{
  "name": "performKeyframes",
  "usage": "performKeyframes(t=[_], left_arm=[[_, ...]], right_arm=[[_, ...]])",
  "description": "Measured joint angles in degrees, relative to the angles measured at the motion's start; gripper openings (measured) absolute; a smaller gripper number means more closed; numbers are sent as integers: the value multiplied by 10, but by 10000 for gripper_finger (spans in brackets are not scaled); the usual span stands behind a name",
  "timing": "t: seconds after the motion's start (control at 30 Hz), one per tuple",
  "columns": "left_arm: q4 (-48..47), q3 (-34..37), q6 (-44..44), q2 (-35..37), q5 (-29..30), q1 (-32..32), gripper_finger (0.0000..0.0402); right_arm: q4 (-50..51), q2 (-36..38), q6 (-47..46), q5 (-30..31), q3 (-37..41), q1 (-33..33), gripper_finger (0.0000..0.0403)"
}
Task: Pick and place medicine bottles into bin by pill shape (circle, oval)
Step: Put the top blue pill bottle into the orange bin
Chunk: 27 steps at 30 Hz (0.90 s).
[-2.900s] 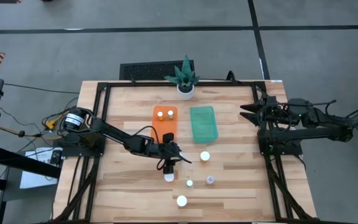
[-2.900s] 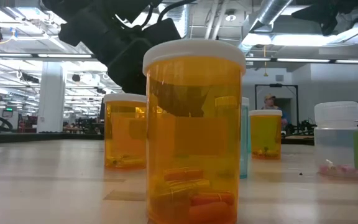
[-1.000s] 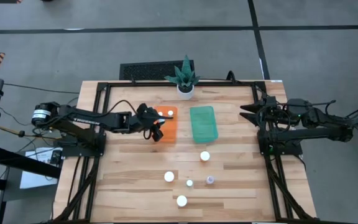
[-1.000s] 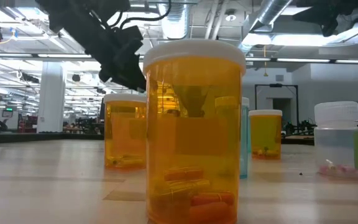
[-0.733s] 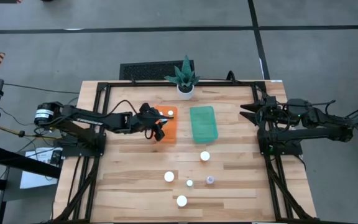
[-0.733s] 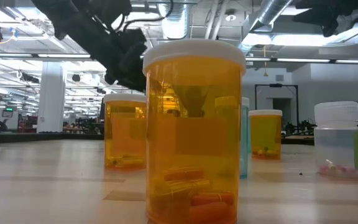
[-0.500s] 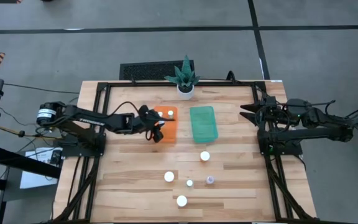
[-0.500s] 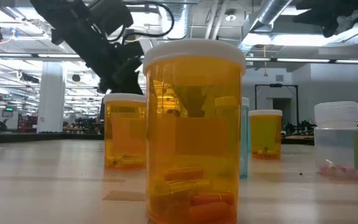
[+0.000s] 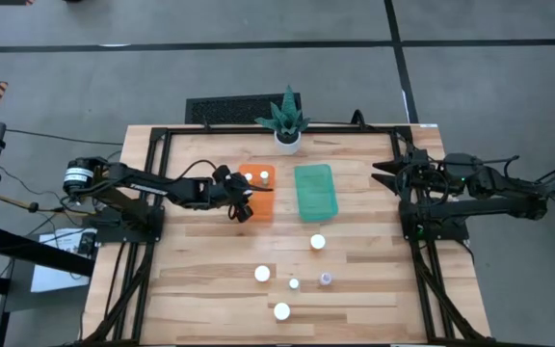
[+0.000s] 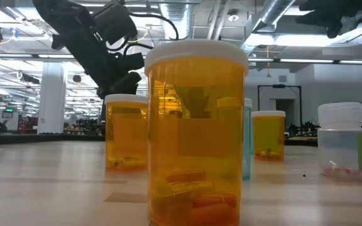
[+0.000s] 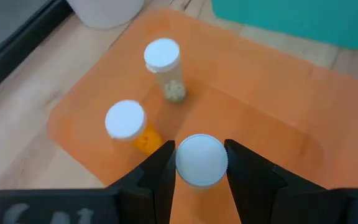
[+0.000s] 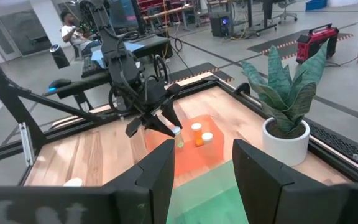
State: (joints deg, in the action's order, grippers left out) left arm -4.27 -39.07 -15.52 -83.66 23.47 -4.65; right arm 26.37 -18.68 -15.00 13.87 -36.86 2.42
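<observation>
Left arm: the left end effector (image 9: 246,200) is over the orange bin (image 9: 261,206), which sits toward the far edge of the desk (image 9: 200,280), left of centre. In the left wrist view its fingers (image 11: 159,177) are closed partway on a held bottle (image 11: 201,160), one pad against each side of the white cap. The bottle hangs upright, long axis vertical, directly below the end effector. The right wrist view shows it held clear above the bin floor.

Orange bin contents: two bottles already stand upright inside, a clear one with white pills (image 11: 163,65) and an amber one (image 11: 127,122). Both lie toward the bin's far end, ahead of the held bottle and apart from it. The bin floor under the held bottle appears free.

Governing relation: the drop spot is straight beneath the held bottle, so the next move, in my judgement, is a plain descent and release. The chief risk is the amber bottle, the nearer of the two standing ones, being clipped by a finger on opening.

Green bin (image 9: 315,190): just beside the orange one, to its right. No bottle shows in it.

Remaining bottles: five white-capped bottles (image 9: 317,242) stand loose between the bins and the near edge of the desk. The left arm is the nearer to the orange bin.

Right arm: the right end effector (image 9: 385,173) waits at the right edge of the desk, fingers apart, holding nothing.
</observation>
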Motion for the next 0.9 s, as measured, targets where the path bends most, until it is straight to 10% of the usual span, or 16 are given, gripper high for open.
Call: performKeyframes(t=[0.9], left_arm=[[98, 0, 28, 0, -33, -16, 121]], right_arm=[[0, 0, 5, 0, 0, 0, 175]])
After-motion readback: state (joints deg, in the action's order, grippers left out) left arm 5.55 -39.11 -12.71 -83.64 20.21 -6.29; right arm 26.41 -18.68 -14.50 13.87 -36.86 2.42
